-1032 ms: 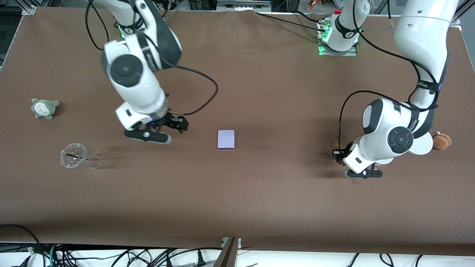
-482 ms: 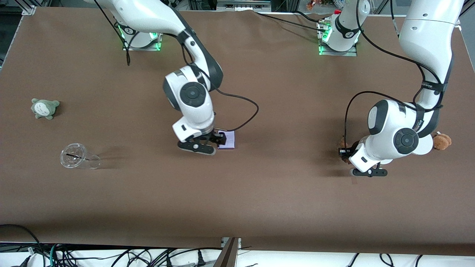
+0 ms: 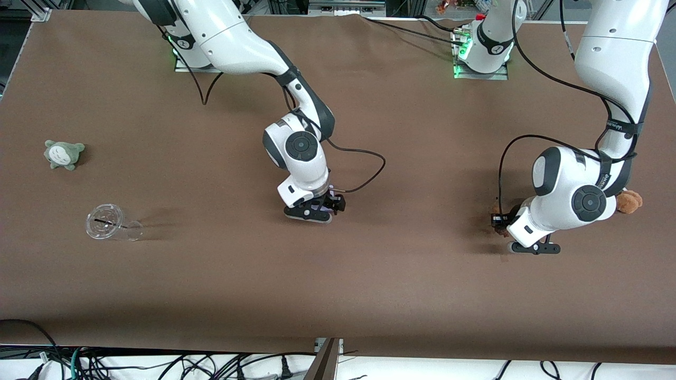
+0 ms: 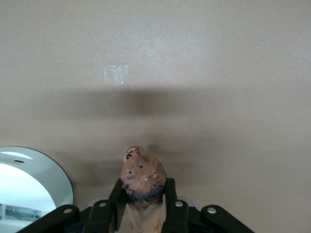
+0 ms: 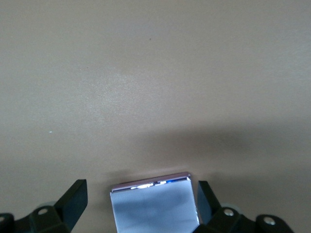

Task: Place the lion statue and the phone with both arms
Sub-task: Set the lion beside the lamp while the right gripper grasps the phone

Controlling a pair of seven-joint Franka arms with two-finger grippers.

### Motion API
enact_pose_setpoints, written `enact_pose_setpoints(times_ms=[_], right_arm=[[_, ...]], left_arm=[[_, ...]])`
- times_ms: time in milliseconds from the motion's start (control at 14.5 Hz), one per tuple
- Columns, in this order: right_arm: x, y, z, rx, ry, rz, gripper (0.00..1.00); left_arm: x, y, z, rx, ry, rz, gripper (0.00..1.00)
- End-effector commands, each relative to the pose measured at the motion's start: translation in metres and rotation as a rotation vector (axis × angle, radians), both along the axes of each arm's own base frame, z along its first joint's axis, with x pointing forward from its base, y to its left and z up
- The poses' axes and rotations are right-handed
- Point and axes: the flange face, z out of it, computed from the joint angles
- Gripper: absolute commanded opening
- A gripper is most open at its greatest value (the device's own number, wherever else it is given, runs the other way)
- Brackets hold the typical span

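A grey-green plush toy (image 3: 64, 154) lies on the brown worktop (image 3: 369, 295) at about nine o'clock. A clear plastic cup (image 3: 112, 224) stands upright nearer the front camera, around eight o'clock. A brown plush toy (image 3: 630, 201) shows at three o'clock, beside a white disc (image 4: 29, 187)

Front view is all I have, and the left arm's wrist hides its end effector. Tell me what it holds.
Observer: The left end effector is shut on the lion statue. The statue's darker head sticks out past the fingers.
Operator: Now report the right one.
Observer: The right end effector is open. The phone lies between its fingers, with a clear gap at one finger, so it is not yet gripped.
Operator: Check what lies near the statue.
Observer: A white disc shows at the edge of the left wrist view, apart from the statue.
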Motion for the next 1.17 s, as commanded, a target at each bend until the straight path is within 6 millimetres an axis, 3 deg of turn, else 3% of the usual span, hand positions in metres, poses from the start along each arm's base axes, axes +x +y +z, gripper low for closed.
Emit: enact_pose_setpoints(times_ms=[0, 482, 551, 619, 688, 757, 964, 1101], right_arm=[[-0.001, 0.009, -0.001, 0.004, 0.001, 0.037, 1.00], [-0.011, 0.008, -0.013, -0.051, 0.012, 0.226, 1.00], [-0.012, 0.007, -0.015, -0.056, 0.015, 0.246, 1.00], [-0.013, 0.007, -0.016, -0.059, 0.016, 0.255, 1.00], [-0.013, 0.006, -0.016, -0.061, 0.017, 0.267, 1.00], [-0.013, 0.005, -0.016, -0.065, 0.019, 0.278, 1.00], [-0.015, 0.001, -0.020, -0.072, 0.031, 0.279, 1.00], [-0.014, -0.001, -0.020, -0.075, 0.033, 0.277, 1.00]], left_arm=[[0.000, -0.002, 0.000, -0.002, -0.016, -0.029, 0.00], [-0.002, -0.006, -0.019, -0.011, -0.010, -0.031, 0.00], [-0.002, -0.006, -0.018, -0.011, -0.009, -0.031, 0.10], [-0.002, -0.007, -0.017, -0.011, -0.009, -0.032, 0.34], [-0.002, -0.008, -0.017, -0.022, -0.007, -0.019, 0.79], [-0.002, -0.006, -0.016, -0.041, -0.006, 0.002, 1.00], [-0.001, -0.007, -0.012, -0.053, -0.009, 0.015, 1.00], [-0.001, -0.006, 0.003, -0.048, -0.010, 0.014, 1.00]])
